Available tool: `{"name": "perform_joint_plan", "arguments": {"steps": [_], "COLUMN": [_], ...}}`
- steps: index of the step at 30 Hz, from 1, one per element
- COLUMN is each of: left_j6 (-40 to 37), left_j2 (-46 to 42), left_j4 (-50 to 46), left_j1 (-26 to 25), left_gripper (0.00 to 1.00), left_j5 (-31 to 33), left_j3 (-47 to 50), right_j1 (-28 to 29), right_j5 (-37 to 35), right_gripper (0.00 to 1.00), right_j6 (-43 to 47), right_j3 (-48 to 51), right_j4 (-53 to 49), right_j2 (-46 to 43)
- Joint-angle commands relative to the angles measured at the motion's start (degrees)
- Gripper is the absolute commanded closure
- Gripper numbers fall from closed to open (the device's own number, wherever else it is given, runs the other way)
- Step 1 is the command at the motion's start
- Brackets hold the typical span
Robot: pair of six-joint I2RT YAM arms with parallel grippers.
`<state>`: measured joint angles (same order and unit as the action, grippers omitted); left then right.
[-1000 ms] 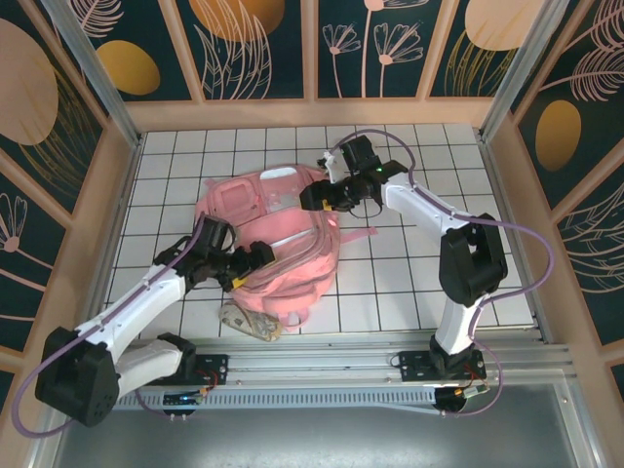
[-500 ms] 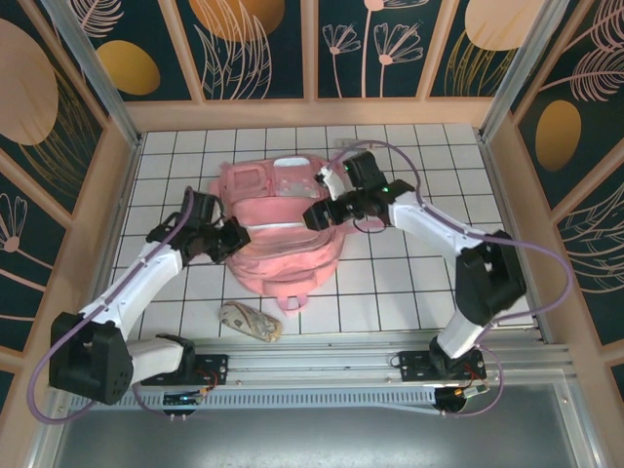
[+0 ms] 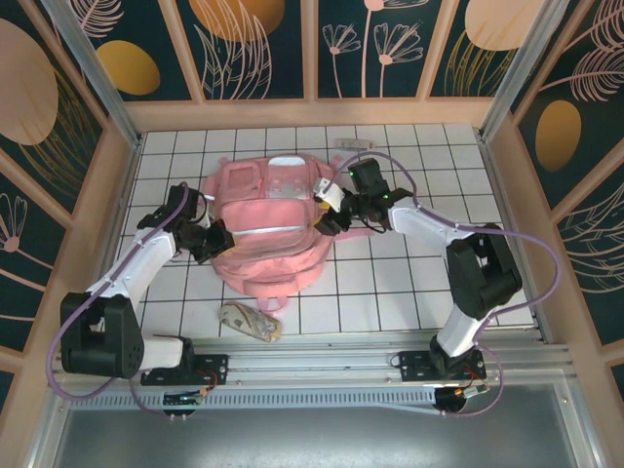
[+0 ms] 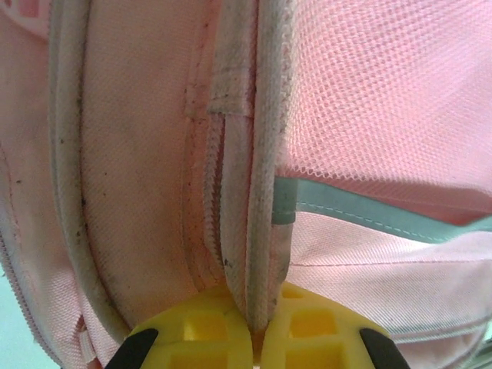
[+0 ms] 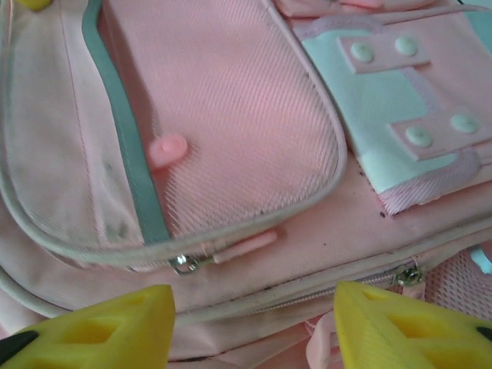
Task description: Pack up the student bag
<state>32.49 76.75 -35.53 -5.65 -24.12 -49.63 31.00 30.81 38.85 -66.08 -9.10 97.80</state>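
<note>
Over the last second we see the student bag (image 3: 273,229) turned slightly on the white tiled tabletop (image 3: 409,283). It had been lying against the patterned pencil pouch (image 3: 249,321) and still sits close to it, flat on the tiles with its front pockets facing up. The left arm has moved out toward the left wall, and the left fingers (image 3: 220,241), which stood wide before, are now clenched on the bag's left edge. From the left wrist we see the two yellow tips pressed together with a pale piped seam (image 4: 257,192) of the pink fabric pinched between them. A grey-green strip (image 4: 369,211) runs off to the right beside the seam.

The right fingers (image 3: 325,209) hang at the bag's right edge, about midway along it. From the right wrist we see them released, the two yellow tips well apart, with the front pocket lying beyond the gap. On that pocket are a metal zip pull (image 5: 183,264) with a pink tab, a round pink snap (image 5: 167,150), and a mint patch (image 5: 400,123) with raised studs on the right. We cannot tell whether those tips touch the fabric. A small pale object (image 3: 355,144) lies on the tiles near the far wall, just beyond the right wrist.
</note>
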Motion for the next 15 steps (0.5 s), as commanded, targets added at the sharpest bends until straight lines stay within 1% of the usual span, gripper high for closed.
{"name": "perform_joint_plan", "arguments": {"steps": [1, 6, 11, 12, 15], "left_j6": [-2.6, -4.3, -5.8, -6.1, -6.8], "left_j2": [2.9, 4.9, 7.0, 7.4, 8.5], "left_j4": [1.2, 0.6, -0.3, -0.2, 0.1], "left_j1": [2.6, 2.7, 2.8, 2.9, 3.1], "left_gripper": [1.0, 1.0, 1.0, 1.0, 1.0], "left_j5": [3.5, 4.6, 5.9, 6.1, 6.8], "left_j3": [4.8, 5.1, 4.3, 4.4, 5.3], "right_j1": [2.0, 4.7, 7.2, 7.4, 7.4], "right_j5": [-2.6, -4.9, -9.6, -10.7, -13.4], "right_gripper": [0.41, 0.41, 0.4, 0.39, 0.22], "right_j6": [4.8, 7.1, 11.6, 12.4, 15.1], "right_j3": [0.7, 1.2, 2.5, 2.6, 3.6], "right_j4": [8.6, 10.4, 12.1, 12.2, 14.1], "right_j2": [1.4, 3.5, 3.2, 3.5, 4.4]}}
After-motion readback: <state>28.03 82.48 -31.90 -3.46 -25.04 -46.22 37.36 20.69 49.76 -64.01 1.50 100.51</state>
